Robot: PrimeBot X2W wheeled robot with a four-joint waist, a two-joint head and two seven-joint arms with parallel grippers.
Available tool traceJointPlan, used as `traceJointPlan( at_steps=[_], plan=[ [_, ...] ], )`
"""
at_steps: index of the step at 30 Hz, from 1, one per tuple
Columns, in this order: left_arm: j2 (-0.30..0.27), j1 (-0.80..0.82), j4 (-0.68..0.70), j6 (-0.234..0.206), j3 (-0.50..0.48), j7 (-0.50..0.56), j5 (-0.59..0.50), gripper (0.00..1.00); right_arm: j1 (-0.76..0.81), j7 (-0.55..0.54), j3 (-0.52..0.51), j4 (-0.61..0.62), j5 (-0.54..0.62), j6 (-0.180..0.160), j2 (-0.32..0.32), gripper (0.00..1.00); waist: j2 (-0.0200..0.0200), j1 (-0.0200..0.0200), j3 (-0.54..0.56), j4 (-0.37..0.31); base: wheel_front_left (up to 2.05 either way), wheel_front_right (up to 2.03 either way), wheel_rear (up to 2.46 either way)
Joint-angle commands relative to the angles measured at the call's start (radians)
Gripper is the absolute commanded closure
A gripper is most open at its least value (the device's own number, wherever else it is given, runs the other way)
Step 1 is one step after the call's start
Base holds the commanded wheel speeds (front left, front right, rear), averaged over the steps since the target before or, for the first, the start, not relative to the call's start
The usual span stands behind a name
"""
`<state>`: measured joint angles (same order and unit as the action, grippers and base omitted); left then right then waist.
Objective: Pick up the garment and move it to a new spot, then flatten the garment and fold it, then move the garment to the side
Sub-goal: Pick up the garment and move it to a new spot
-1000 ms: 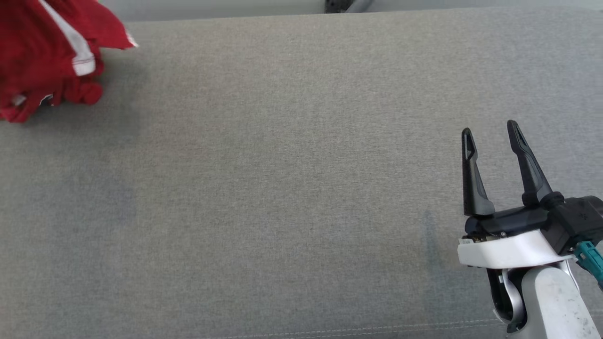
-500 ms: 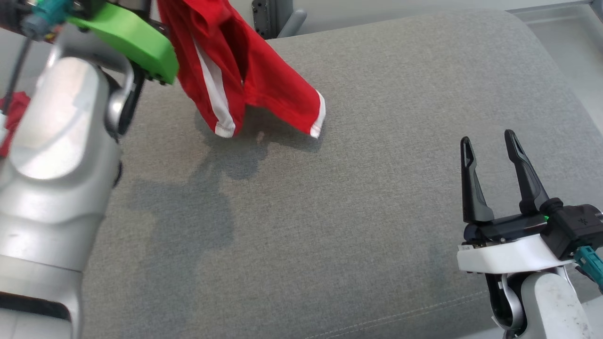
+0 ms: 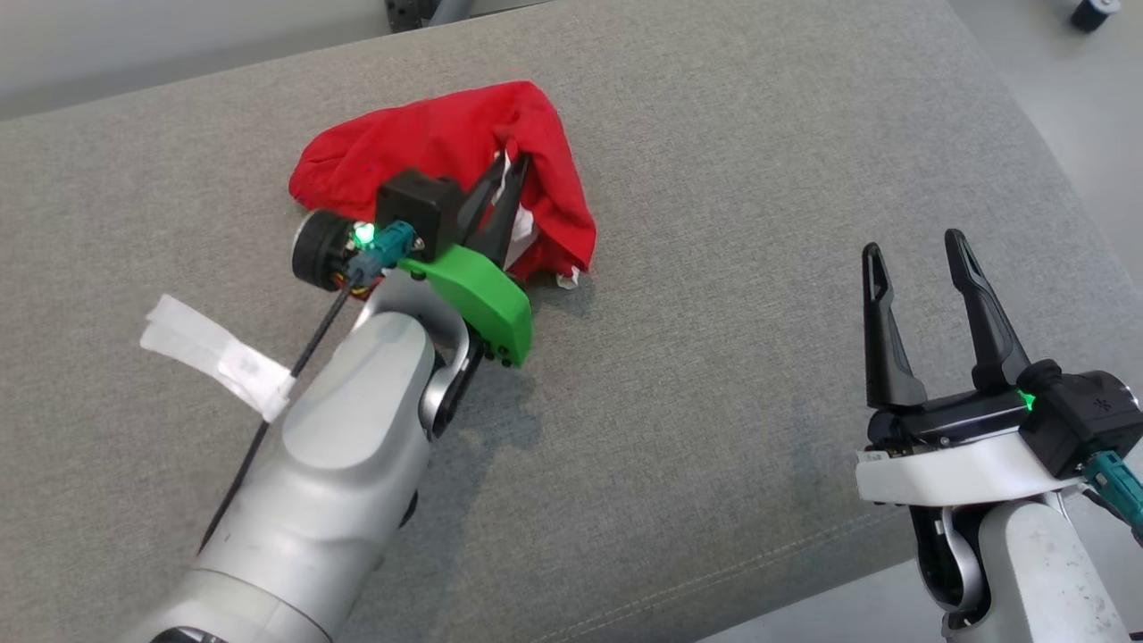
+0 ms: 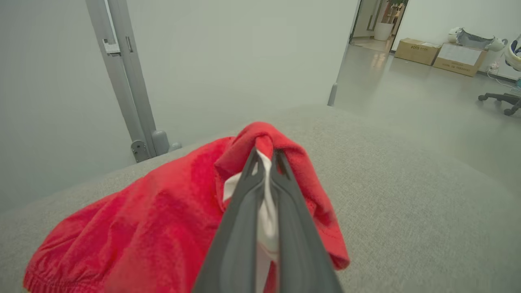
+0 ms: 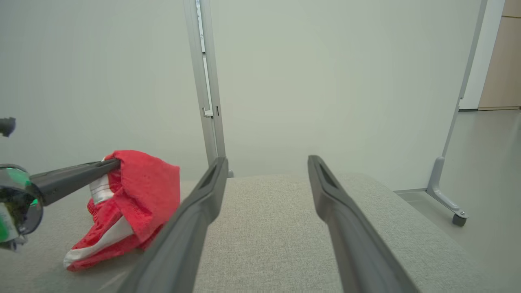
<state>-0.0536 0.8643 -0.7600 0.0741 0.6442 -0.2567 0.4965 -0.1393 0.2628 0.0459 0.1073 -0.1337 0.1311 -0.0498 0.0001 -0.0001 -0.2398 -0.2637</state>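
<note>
Garment point(image 3: 429, 134), a crumpled red heap of soft cloth with white trim, lies on the grey woven counter point(image 3: 714, 134), left gripper point(image 3: 509, 174) jaws clamped shut on a raised fold, and the set-down at the new spot looks nearly done. Next comes letting go, then spreading it flat; over right, the right gripper point(image 3: 911, 246) hovers above bare upholstery, jaws wide open, empty.

Left pincer point(image 3: 512, 162) tight, right pincer point(image 3: 913, 243) wide apart.
</note>
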Motion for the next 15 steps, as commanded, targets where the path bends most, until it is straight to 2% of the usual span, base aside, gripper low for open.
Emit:
traceJointPlan(
  at_steps=[1,6,7,8,9,13,15],
  plan=[
    [0.001,-0.029,-0.013,-0.003,0.017,-0.006,0.012,1.0,-0.011,0.004,0.002,-0.004,-0.009,-0.001,-0.001,0.0,-0.0001,0.0001,-0.024,-0.028,0.0,0.0,0.0],
    [0.002,-0.09,0.016,-0.011,0.125,-0.008,0.085,1.0,-0.009,0.004,0.005,-0.01,-0.011,-0.001,-0.001,0.0,-0.0001,0.0001,-0.023,-0.037,0.0,0.0,0.0],
    [0.001,-0.098,0.028,-0.017,0.143,-0.009,0.097,0.79,-0.008,0.004,0.004,-0.012,-0.01,-0.001,-0.001,0.0,-0.0001,0.0001,-0.021,-0.035,0.0,0.0,0.0],
    [0.001,-0.105,0.042,-0.023,0.161,-0.009,0.108,0.53,-0.005,0.004,0.001,-0.014,-0.008,-0.001,-0.001,0.0,-0.0001,0.0001,-0.018,-0.032,0.0,0.0,0.0],
    [0.001,-0.113,0.054,-0.028,0.176,-0.009,0.113,0.0,-0.004,0.004,0.001,-0.016,-0.007,-0.001,-0.001,0.0,-0.0001,0.0001,-0.015,-0.028,0.0,0.0,0.0],
    [0.001,-0.134,0.124,-0.039,0.2,-0.009,0.146,0.0,0.004,0.004,-0.003,-0.02,0.005,-0.001,-0.001,0.0,-0.0001,0.0001,0.006,-0.002,0.0,0.0,0.0],
    [0.001,-0.155,0.163,-0.043,0.182,-0.008,0.156,0.0,0.009,0.004,-0.008,-0.019,0.009,-0.001,-0.002,0.0,-0.0001,0.0001,0.017,0.015,0.0,0.0,0.0]
  ],
)
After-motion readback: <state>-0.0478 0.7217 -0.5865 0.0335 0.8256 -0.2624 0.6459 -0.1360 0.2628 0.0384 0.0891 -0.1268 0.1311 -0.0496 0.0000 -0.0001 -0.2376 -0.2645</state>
